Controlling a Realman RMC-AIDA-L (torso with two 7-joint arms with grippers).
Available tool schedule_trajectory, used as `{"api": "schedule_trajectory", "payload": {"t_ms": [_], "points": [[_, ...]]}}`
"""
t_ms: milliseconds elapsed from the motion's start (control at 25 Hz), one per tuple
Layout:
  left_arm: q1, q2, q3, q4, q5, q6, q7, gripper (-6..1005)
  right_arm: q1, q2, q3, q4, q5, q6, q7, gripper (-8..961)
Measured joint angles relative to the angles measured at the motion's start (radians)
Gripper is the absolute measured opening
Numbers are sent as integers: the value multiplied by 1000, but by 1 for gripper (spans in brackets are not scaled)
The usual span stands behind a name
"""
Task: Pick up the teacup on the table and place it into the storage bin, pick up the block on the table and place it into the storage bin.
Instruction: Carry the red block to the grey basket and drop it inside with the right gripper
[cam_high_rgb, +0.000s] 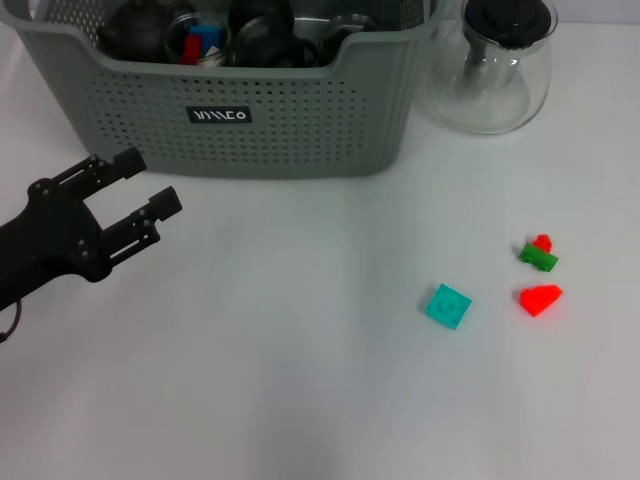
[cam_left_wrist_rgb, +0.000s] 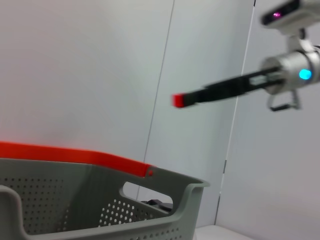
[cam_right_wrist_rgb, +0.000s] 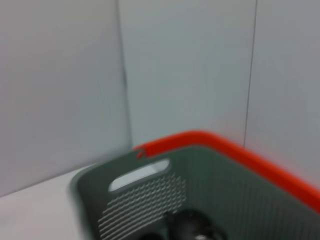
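Observation:
The grey-green storage bin (cam_high_rgb: 300, 130) stands at the back of the table. It holds dark rounded vessels (cam_high_rgb: 262, 38) and red and blue pieces (cam_high_rgb: 200, 44). I cannot tell which vessel is a teacup, and no teacup shows on the table. A teal block (cam_high_rgb: 447, 305), a red block (cam_high_rgb: 540, 298) and a green-and-red block (cam_high_rgb: 539, 254) lie at the right. My left gripper (cam_high_rgb: 150, 182) is open and empty, in front of the bin's left corner. The left wrist view shows my right gripper (cam_left_wrist_rgb: 178, 100) high above the bin (cam_left_wrist_rgb: 165, 200), holding a red block.
A clear glass carafe (cam_high_rgb: 495, 65) with a black lid stands right of the bin. The right wrist view looks down on the bin's corner and handle cut-out (cam_right_wrist_rgb: 140, 175). White tabletop (cam_high_rgb: 300, 380) stretches between my left gripper and the blocks.

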Motion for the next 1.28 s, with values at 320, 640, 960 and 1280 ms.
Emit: {"api": "schedule_trajectory", "payload": {"t_ms": [320, 640, 960, 1280], "points": [[-3, -7, 3, -15, 0, -1, 0, 660, 315, 2, -104, 484, -52, 376, -28, 186], [-4, -15, 4, -22, 1, -7, 1, 660, 525, 15, -213, 836, -39, 669, -27, 177], [2, -17, 4, -27, 4, -7, 1, 659, 561, 12, -230, 905, 20, 688, -24, 168], [4, -17, 3, -27, 4, -7, 2, 659, 540, 7, -251, 847, 34, 631, -43, 178]]}}
